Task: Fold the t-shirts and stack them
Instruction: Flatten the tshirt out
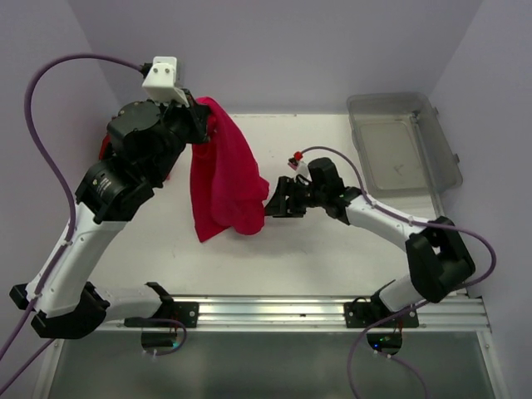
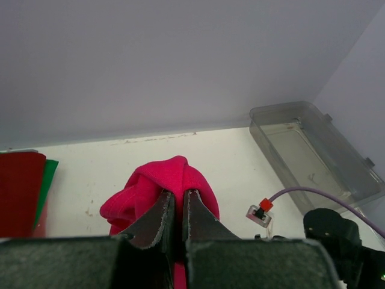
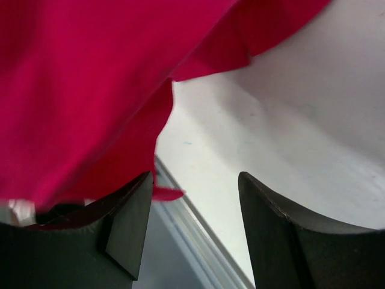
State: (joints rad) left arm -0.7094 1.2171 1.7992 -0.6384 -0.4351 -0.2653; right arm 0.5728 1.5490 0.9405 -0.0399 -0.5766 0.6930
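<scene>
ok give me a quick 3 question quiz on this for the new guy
1. True or false: the left hand is shut on the pink t-shirt.
2. The right hand is: A open, B shut on the shirt, C shut on nothing.
3. Fill in: the t-shirt edge showing beside the folded dark red t-shirt is ___.
Key: 1 true; 2 A; 3 green.
</scene>
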